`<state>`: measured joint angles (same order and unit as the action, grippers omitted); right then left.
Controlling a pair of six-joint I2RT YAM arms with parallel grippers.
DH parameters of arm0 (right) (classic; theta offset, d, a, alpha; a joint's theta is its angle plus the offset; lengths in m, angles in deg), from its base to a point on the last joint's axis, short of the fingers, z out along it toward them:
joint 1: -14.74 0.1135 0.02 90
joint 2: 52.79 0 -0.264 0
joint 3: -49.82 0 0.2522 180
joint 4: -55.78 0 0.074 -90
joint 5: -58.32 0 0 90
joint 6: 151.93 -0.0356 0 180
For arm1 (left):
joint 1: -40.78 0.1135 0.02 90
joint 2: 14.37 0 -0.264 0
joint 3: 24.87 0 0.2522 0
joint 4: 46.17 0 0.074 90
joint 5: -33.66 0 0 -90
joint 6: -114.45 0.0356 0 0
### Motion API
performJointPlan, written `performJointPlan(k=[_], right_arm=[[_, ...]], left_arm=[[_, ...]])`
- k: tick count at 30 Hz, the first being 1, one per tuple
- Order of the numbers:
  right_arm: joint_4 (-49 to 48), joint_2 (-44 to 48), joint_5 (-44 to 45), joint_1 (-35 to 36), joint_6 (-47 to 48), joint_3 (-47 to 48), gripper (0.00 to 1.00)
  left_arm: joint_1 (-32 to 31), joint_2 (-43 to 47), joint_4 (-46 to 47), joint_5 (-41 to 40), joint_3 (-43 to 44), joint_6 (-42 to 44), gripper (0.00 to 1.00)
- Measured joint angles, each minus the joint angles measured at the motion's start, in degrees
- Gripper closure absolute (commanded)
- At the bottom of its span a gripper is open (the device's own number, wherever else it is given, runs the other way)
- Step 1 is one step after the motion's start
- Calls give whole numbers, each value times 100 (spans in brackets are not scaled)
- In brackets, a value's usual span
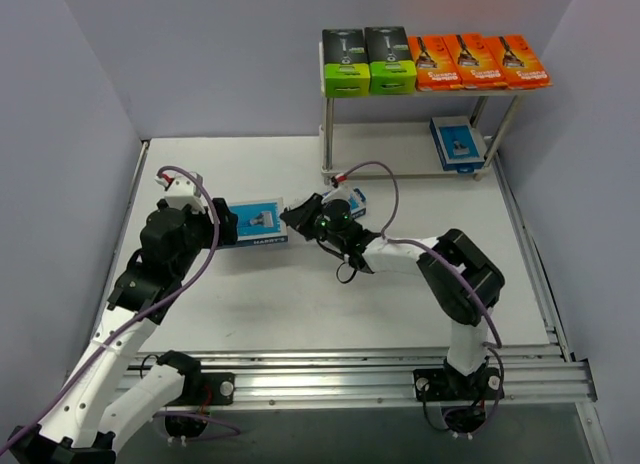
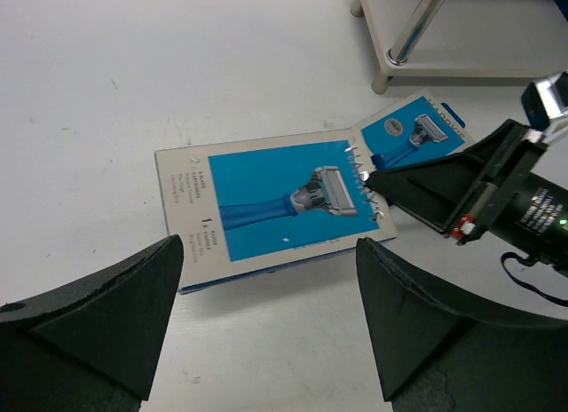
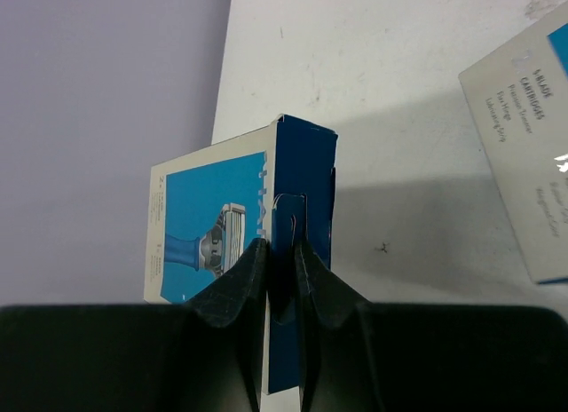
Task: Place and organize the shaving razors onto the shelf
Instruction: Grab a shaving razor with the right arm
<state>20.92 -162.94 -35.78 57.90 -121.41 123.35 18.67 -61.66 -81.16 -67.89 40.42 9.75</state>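
A white worktop point(image 1: 300, 304) carries a beige two-tier metal-post shelf point(image 1: 400, 150) at its far right corner and the right gripper holds a light-blue razor pack point(image 1: 255, 222) above it, left of centre.

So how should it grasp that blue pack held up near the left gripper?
Probably from above, pinching across its two long edges: the right gripper holds the blue pack face up, and that is its narrower span for the open left gripper.
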Motion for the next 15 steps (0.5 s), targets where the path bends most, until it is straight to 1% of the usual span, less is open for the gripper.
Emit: performJointPlan(k=[7,11,15], right_arm=[[28,1493,79,-610,46,-1097,100],[328,2330,470,-984,39,-1602,100],[785,3058,1056,-1196,35,-1969,100]], left_arm=[[-74,101,-4,127,0,-2,12],[-94,107,-4,155,0,-7,12],[-118,111,-9,199,0,-9,12]])
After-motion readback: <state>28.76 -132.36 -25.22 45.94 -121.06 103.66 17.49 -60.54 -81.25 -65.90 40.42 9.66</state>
